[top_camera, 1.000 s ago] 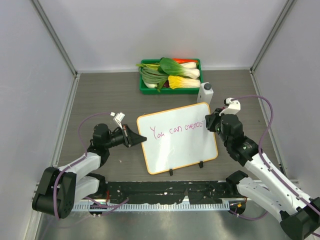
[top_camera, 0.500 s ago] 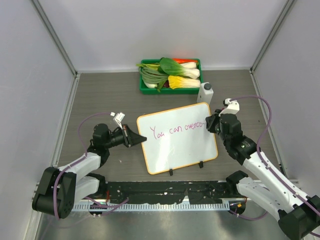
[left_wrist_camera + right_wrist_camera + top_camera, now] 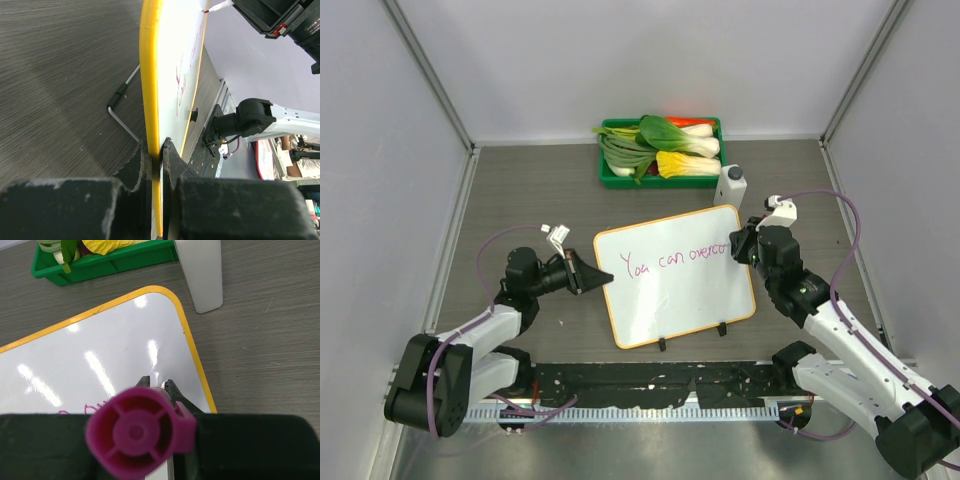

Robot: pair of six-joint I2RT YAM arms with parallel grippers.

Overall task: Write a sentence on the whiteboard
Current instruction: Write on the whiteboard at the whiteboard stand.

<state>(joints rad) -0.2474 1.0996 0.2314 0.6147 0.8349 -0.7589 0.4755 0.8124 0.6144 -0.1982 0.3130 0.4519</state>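
The whiteboard [image 3: 670,295], white with an orange rim, lies tilted at the table's middle. Pink writing [image 3: 672,258] on it reads "You can overco". My left gripper [image 3: 601,279] is shut on the board's left edge; in the left wrist view the rim [image 3: 150,100] runs between the closed fingers [image 3: 172,160]. My right gripper [image 3: 736,247] is shut on a magenta marker [image 3: 137,435], its tip at the board's right end by the last letters. The right wrist view shows the board [image 3: 100,355] below the marker's cap end.
A green tray [image 3: 661,172] of vegetables stands at the back. A small white block [image 3: 731,184] stands just beyond the board's top right corner, also in the right wrist view [image 3: 200,275]. Two black clips [image 3: 721,328] sit at the board's near edge.
My right gripper with the marker has shifted slightly along the board's right end, and the last letters of the writing have grown a little. The left arm and the board have not moved.
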